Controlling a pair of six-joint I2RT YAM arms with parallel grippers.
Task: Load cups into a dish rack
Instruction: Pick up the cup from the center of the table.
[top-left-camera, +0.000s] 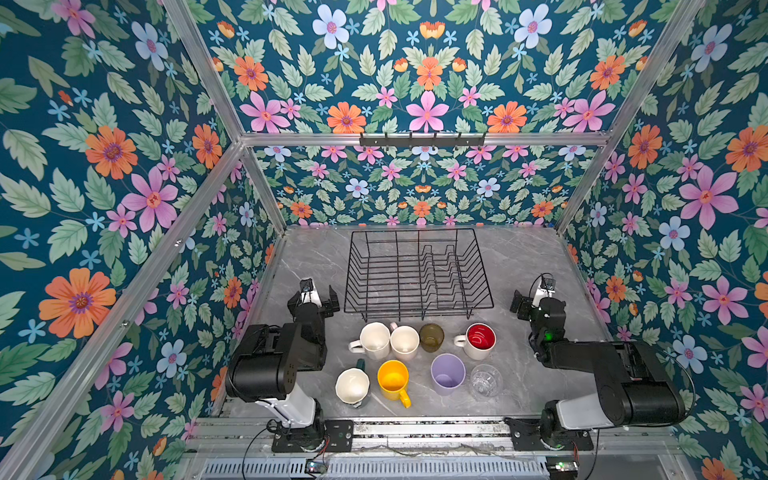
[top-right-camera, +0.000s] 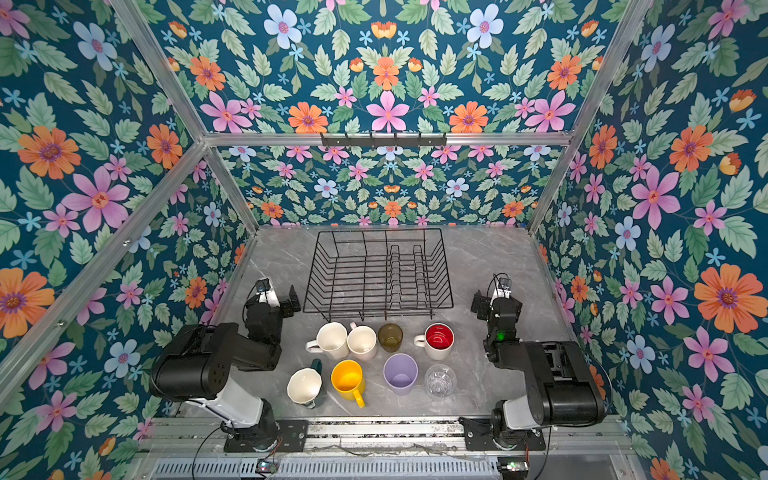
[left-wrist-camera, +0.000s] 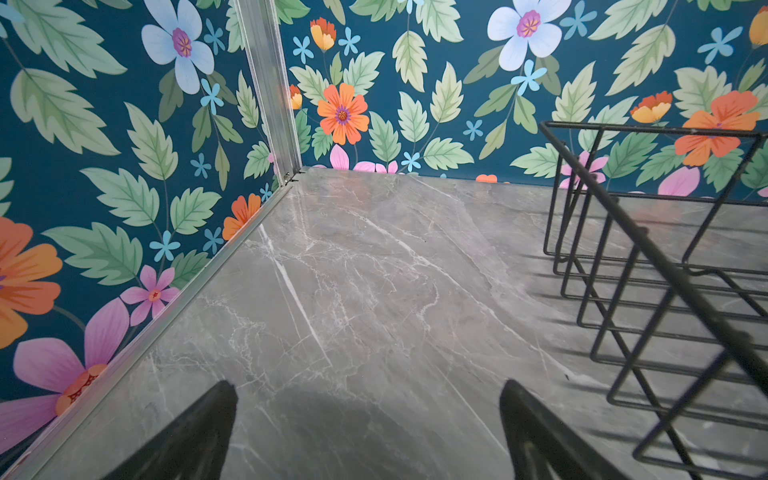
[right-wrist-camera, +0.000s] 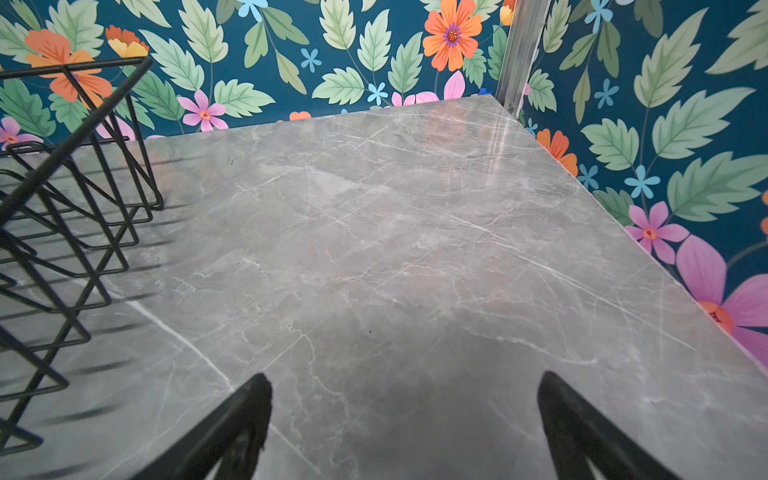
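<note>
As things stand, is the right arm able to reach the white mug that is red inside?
Probably yes. The mug stands at the right end of its row, with bare table between it and the right gripper, which is open and holds nothing. Only the clear glass stands close by.

Dish rack (left-wrist-camera: 660, 253) cut off at the left wrist view's edge; likewise the right's.
</note>
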